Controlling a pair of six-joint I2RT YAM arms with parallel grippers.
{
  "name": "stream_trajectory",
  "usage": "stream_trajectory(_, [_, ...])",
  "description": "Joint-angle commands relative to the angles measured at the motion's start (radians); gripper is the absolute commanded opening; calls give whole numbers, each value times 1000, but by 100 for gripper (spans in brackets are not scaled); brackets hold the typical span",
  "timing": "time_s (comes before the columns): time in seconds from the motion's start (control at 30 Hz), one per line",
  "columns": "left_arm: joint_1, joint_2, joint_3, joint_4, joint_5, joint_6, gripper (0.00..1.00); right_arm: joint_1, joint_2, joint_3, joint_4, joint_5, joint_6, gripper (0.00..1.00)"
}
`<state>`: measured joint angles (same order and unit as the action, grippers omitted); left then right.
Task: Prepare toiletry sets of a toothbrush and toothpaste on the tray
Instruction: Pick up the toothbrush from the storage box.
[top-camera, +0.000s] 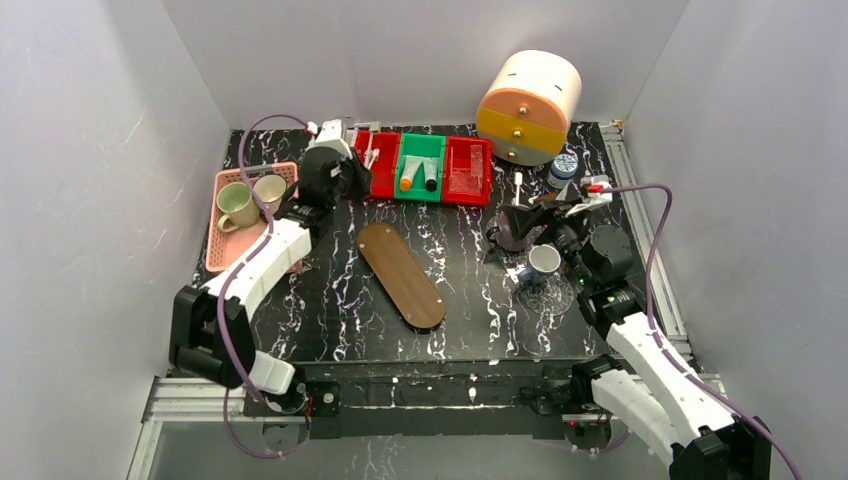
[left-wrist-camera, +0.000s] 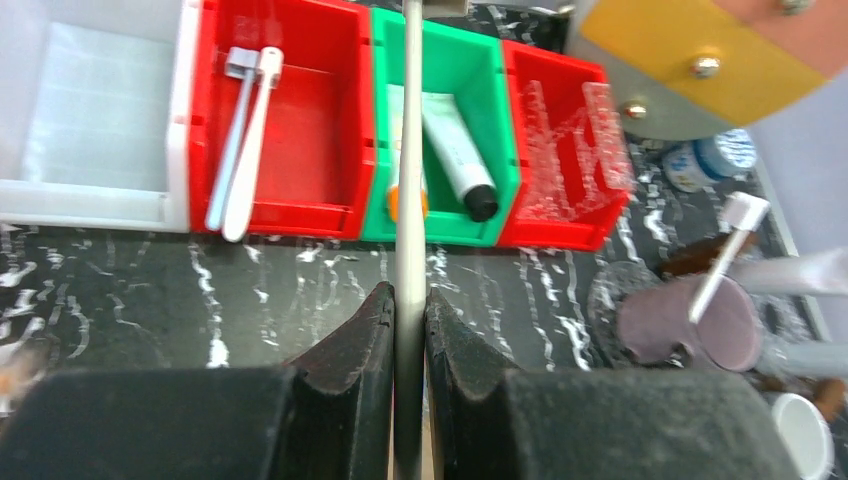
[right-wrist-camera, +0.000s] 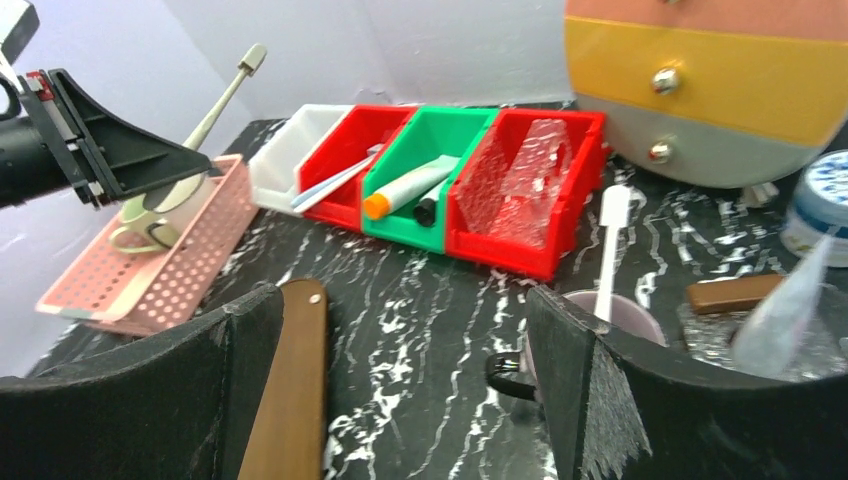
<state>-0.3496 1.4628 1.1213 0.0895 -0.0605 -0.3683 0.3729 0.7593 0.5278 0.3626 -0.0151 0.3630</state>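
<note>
Left gripper (left-wrist-camera: 408, 300) was clenched on a toothbrush (left-wrist-camera: 410, 150), beside the red bin (top-camera: 383, 165), well apart from the tray (top-camera: 400, 272). Right gripper (right-wrist-camera: 405, 310) stood released, empty. Risk: the slim handle could pivot or slip in transit.

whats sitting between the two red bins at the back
A green bin holding two white tubes: the orange-capped tube and the dark-capped tube. It shows best in the top external view.

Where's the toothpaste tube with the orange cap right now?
From the overhead camera, the orange-capped tube lies in the green bin at the table far edge, between two red bins, beside a dark-capped tube.
</note>
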Motion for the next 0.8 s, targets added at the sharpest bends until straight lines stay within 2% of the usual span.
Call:
stream_trajectory(0.0, [-17, -128, -126, 168, 121, -84, 0, 16, 40, 65, 38, -100, 95, 99])
stream_trajectory(0.27, [-100, -266, -295, 329, 150, -84, 0, 116, 119, 100, 116, -106, 200, 98])
stream_trajectory(0.5, [-259, -294, -385, 471, 127, -47, 0, 189, 167, 104, 214, -72, 281, 98])
stream_trajectory(0.77, [-366, -298, -440, 633, 126, -34, 0, 214, 165, 91, 306, -55, 363, 97])
